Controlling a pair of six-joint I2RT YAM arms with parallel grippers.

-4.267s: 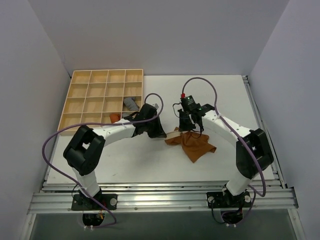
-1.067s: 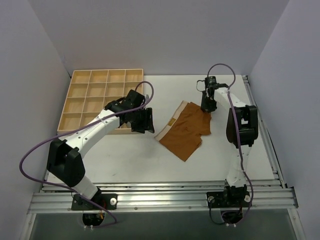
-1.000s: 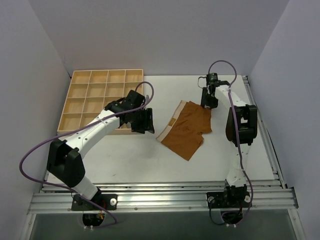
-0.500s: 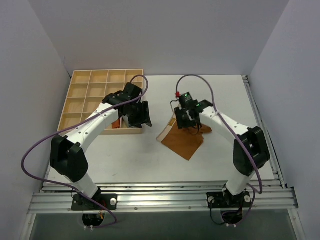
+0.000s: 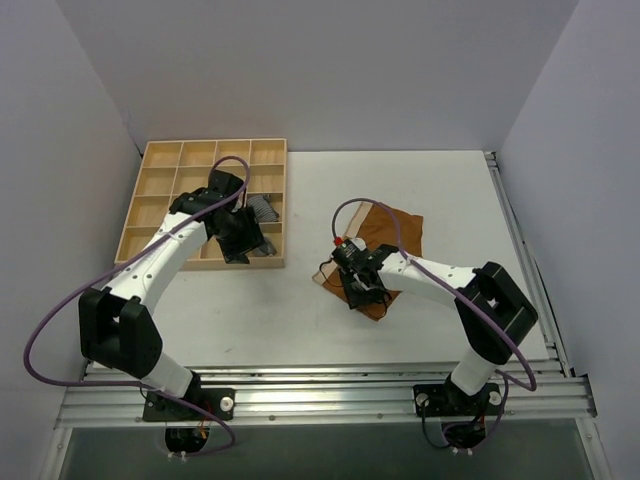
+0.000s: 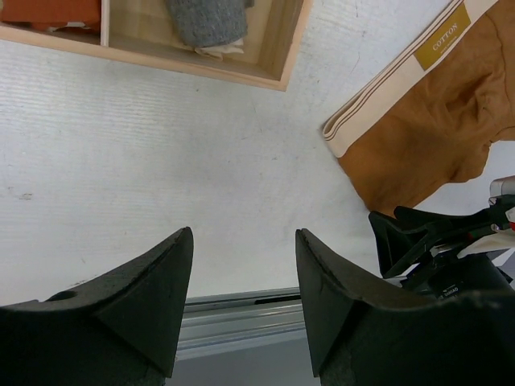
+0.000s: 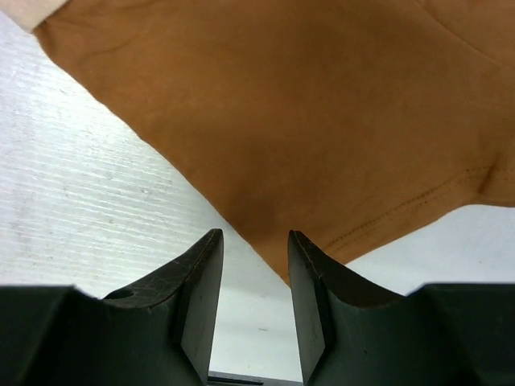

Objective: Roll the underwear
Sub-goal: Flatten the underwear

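- Where the white table (image 5: 300,320) reaches its far left corner, a pale wooden tray divided into square compartments (image 5: 165,182) lies flat.
- In its near row a redder orange rolled cloth (image 6: 48,10) fills one compartment. A grey rolled cloth (image 6: 208,20) fills the corner compartment just to the right of it.
- The left gripper (image 6: 243,241) hangs over the tray's near right corner in the top view. Its black fingers stand apart, with only bare table showing between them.
- Right of the tray, and apart from it, the underwear (image 5: 395,230), a soft caramel-brown fabric garment, lies spread flat near the table's middle.
- Its pale beige waistband (image 6: 394,88) runs along the edge facing the tray and carries a small yellow label reading "COTTON" (image 6: 442,39).
- The right gripper (image 7: 254,241) is low over the near left part of the garment, beside the waistband's near end.
- Its fingers are parted and clamp nothing. The near hem corner of the brown fabric lies in the gap between the tips, and white table shows on either side.
- Whether the fingertips touch the cloth cannot be told.
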